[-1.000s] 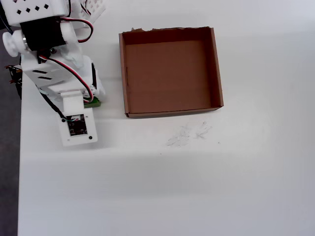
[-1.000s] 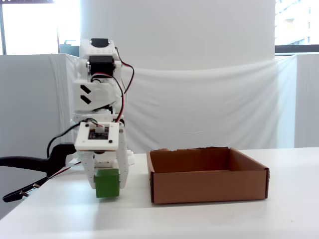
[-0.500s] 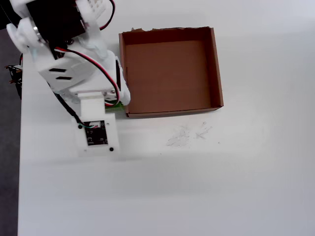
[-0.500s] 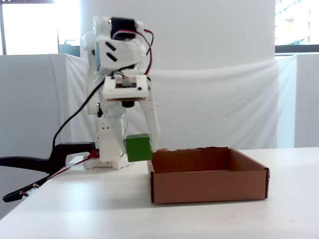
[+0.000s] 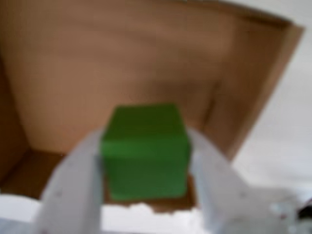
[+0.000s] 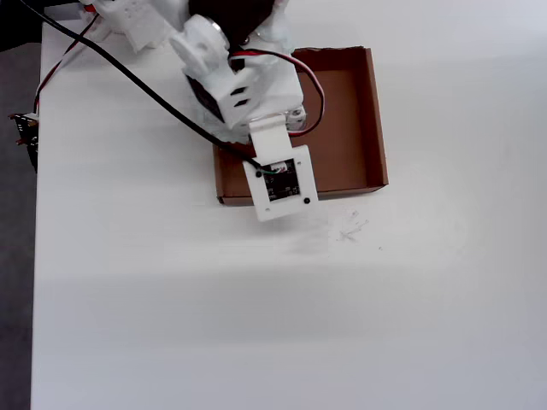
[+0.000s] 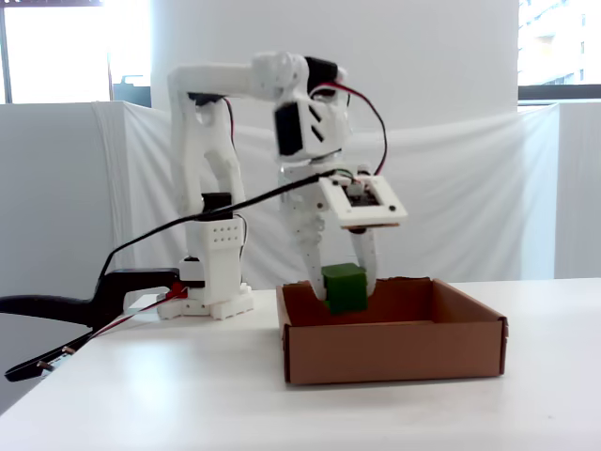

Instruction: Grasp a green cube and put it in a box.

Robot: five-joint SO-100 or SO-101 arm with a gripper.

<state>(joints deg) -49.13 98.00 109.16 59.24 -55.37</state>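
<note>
My white gripper [image 5: 146,161] is shut on the green cube [image 5: 145,151], one finger on each side of it. In the fixed view the gripper [image 7: 340,293] holds the cube [image 7: 344,287] in the mouth of the brown cardboard box [image 7: 394,349], over its left part. In the wrist view the box floor [image 5: 107,63] fills the frame beyond the cube, with the ragged near rim [image 5: 151,204] below it. In the overhead view the arm's wrist plate covers the cube and the gripper; the box [image 6: 363,128] lies under it.
The arm's base [image 7: 211,299] stands behind the box at the left in the fixed view. A black clamp [image 7: 84,303] and loose wires [image 6: 85,47] lie at the table's left edge. The white table [image 6: 256,307] extends in front of the box.
</note>
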